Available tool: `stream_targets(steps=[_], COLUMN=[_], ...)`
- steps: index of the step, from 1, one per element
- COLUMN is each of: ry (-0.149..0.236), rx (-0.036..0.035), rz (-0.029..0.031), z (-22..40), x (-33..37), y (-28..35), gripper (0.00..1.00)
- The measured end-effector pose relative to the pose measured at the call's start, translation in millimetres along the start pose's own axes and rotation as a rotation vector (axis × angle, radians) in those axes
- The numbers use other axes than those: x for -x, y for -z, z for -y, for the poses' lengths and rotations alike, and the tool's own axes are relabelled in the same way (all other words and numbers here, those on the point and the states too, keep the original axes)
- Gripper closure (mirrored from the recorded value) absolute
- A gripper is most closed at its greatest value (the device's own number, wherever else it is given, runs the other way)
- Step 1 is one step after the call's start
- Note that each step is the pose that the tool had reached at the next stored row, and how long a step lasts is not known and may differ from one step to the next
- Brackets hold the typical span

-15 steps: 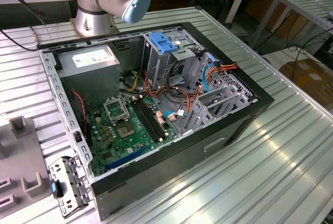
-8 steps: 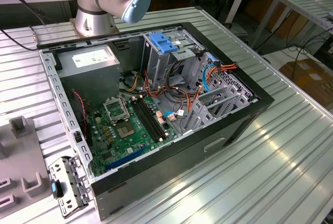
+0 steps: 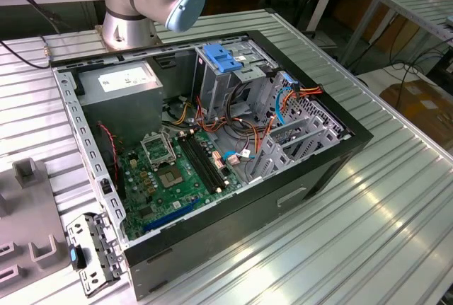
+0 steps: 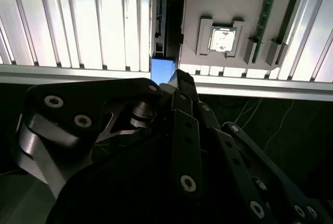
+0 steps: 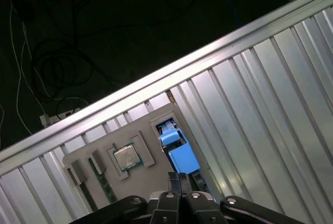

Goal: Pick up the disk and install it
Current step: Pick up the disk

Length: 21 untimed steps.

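The disk (image 5: 178,154) shows as a blue plastic side rail, edge-on in a slot of a grey holder tray (image 5: 151,130); its label is hidden. The same blue rail (image 4: 162,70) appears in the second wrist view beside the tray (image 4: 218,5). My gripper (image 5: 179,176) hangs just over the disk's rail with its dark fingertips (image 4: 182,81) pressed together and nothing visible between them. I cannot tell whether they touch the rail. The open computer case (image 3: 333,156) lies on its side on the table in the exterior view.
A processor chip (image 5: 126,157) and memory sticks (image 4: 268,11) sit in the tray. The tray (image 3: 28,206) lies at the exterior view's left, near the table edge (image 5: 156,86). Inside the case are a blue bracket (image 3: 221,59), a grey metal box (image 3: 120,85), the motherboard (image 3: 170,170) and cables.
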State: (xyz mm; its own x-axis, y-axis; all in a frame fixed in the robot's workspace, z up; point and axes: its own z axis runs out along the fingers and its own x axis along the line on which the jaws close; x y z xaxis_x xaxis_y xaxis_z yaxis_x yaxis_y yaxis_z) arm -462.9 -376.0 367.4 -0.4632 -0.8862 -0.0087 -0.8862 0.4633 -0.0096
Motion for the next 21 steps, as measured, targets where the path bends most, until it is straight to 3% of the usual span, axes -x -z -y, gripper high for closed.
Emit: stream_targets(steps=[4,7,12,13,21], ry=[0.000,0.000,0.000,0.001,0.001], rx=[0.0000,0.0000,0.0000,0.0000,-0.0001], rz=[0.0000,0.0000,0.0000,0.0000,0.0000], z=[0.0,0.0,0.0,0.0,0.0], x=[0.0,0.0,0.0,0.0,0.0], y=[0.0,0.0,0.0,0.0,0.0], gripper=[0.89,0.76,0.76,0.69,0.69])
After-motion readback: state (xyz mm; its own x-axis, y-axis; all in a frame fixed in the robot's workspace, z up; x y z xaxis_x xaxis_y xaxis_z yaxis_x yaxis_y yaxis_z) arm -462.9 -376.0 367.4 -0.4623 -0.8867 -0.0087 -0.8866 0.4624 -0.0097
